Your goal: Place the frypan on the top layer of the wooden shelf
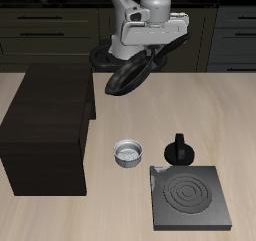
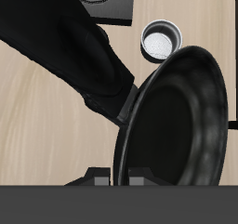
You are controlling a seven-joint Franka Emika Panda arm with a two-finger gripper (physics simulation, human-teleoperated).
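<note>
The tool point(image 1: 150, 53) was clenched on the frypan point(image 1: 128, 73), which hung tilted above the surface point(image 1: 200, 105). The wooden shelf point(image 1: 48, 125) stood at the pan's eight o'clock.

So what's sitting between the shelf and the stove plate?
The small pot, on the table between the shelf and the stove plate; the exterior view shows it.

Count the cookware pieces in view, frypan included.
2. The frypan hangs tilted in the gripper, lifted off the table beside the wooden shelf. The small grey pot sits on the table next to the stove plate. None visibly hidden.
</note>
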